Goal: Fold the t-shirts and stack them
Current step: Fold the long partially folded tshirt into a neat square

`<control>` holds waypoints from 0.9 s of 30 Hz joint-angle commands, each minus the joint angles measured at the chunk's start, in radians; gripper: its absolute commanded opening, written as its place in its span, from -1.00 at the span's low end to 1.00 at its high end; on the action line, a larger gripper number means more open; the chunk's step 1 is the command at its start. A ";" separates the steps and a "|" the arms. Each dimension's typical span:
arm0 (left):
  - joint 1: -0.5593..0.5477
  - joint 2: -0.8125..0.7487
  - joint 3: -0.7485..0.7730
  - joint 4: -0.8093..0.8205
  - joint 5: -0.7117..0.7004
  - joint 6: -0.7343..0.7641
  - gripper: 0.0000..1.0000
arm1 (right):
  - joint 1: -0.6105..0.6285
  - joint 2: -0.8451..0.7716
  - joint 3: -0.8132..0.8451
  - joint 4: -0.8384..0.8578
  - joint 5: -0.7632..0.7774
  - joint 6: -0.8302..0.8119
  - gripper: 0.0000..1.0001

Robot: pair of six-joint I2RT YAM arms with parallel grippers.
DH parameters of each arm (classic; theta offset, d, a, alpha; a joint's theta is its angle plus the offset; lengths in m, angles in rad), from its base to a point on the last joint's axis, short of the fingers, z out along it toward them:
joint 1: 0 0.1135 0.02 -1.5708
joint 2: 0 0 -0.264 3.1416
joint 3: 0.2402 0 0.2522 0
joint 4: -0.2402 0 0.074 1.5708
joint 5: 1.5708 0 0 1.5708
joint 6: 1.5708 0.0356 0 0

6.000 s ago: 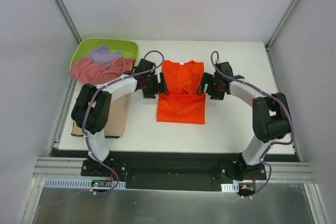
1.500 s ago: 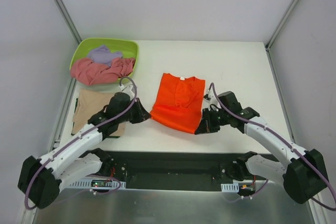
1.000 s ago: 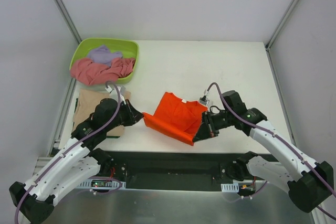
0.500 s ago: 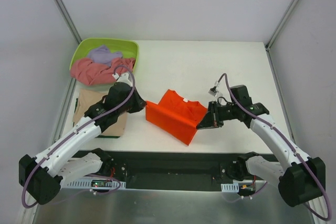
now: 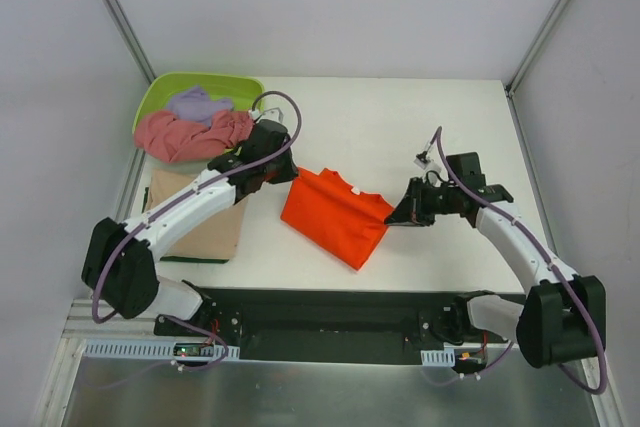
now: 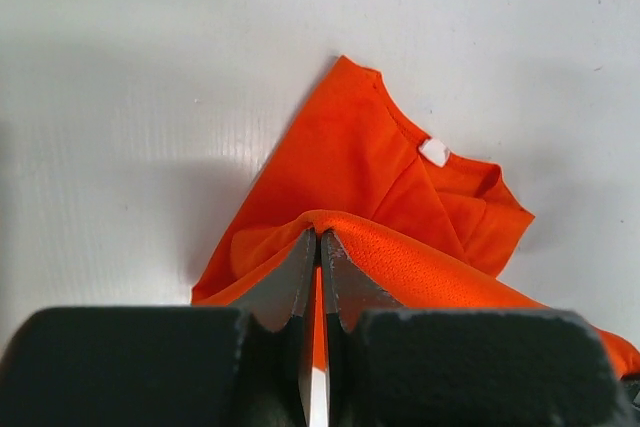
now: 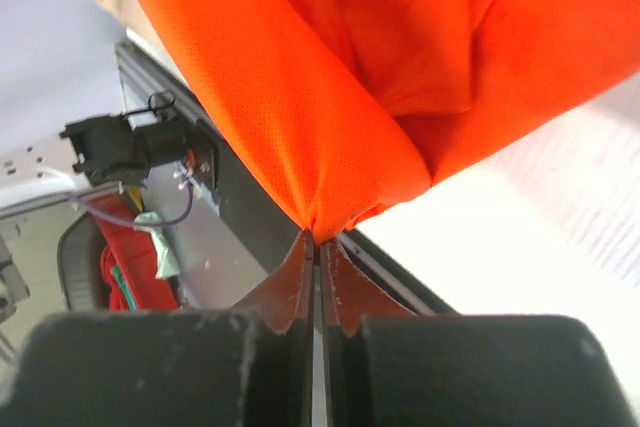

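The bright orange t-shirt (image 5: 335,215) is folded and lifted between both arms over the middle of the table. My left gripper (image 5: 287,175) is shut on its upper left edge; in the left wrist view the orange t-shirt (image 6: 400,207) drapes over the pinched jaws (image 6: 319,239). My right gripper (image 5: 393,215) is shut on its right corner, and the right wrist view shows the orange cloth (image 7: 330,77) bunched at the tips (image 7: 317,239). A tan t-shirt (image 5: 205,227) lies folded at the left. The pink t-shirt (image 5: 185,133) and lavender t-shirt (image 5: 197,104) lie crumpled in the tub.
A lime-green tub (image 5: 165,90) stands at the table's far left corner. The white table (image 5: 440,137) ends at a black rail along the near edge (image 5: 330,302). Metal frame posts rise at both back corners.
Both grippers have carried the orange t-shirt up and away from the near edge, the left one swinging toward the tub side, the right one moving right. The shirt has turned clockwise.
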 commanded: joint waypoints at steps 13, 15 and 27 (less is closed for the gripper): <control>0.050 0.431 0.324 0.027 0.002 0.102 -1.00 | -0.071 0.254 0.029 0.219 0.188 0.074 -0.99; 0.056 0.463 0.343 0.025 0.016 0.108 -1.00 | -0.076 0.278 0.038 0.226 0.211 0.076 -0.99; 0.069 0.533 0.385 0.025 0.131 0.143 0.36 | -0.090 0.311 0.066 0.223 0.259 0.068 -0.07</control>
